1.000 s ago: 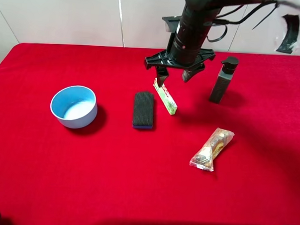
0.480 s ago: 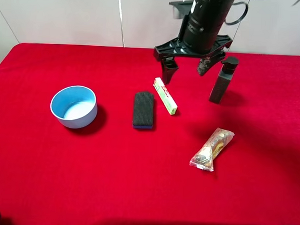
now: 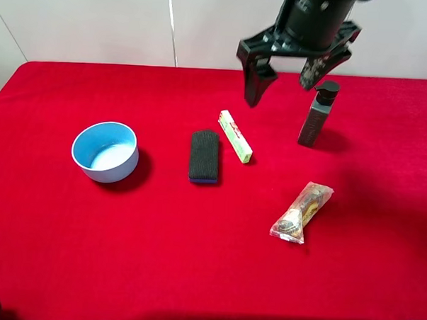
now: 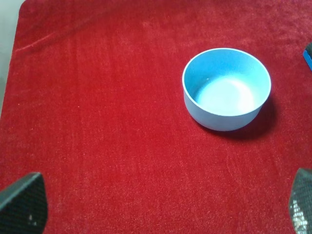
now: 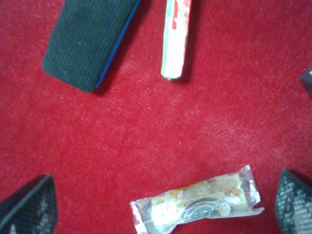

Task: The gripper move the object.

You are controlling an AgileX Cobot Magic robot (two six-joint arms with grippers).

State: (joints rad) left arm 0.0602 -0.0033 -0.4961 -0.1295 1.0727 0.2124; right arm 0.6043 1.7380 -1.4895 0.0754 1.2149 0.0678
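The object, a slim light green and white box with red print, lies flat on the red cloth near the middle, free of any gripper. It also shows in the right wrist view. My right gripper is open and empty, raised above the cloth behind the box, between it and the pump bottle. Its fingertips show at the corners of the right wrist view. My left gripper is open and empty over the cloth near the blue bowl; it is out of the exterior view.
A black and blue eraser block lies just left of the box. A dark pump bottle stands to the right. A clear snack packet lies in front. The blue bowl stands at the left.
My right gripper has let go of the box, lifted and moved back and to the right. The box now lies flat on the cloth.
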